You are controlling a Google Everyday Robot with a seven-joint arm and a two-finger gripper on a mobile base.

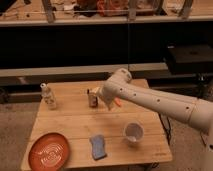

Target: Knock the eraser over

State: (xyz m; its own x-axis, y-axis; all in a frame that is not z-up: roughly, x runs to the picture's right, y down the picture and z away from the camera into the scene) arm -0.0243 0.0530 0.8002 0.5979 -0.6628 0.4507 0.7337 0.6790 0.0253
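Our end effector (103,96) sits just right of the standing eraser (93,99), mid-frame; we cannot tell its state. Next, we judge, a nudge toward frame left.

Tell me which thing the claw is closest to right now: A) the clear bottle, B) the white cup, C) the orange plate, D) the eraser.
D: the claw hangs just beside the eraser over the back half of the table, while the plate, cup and bottle stand well apart from it.
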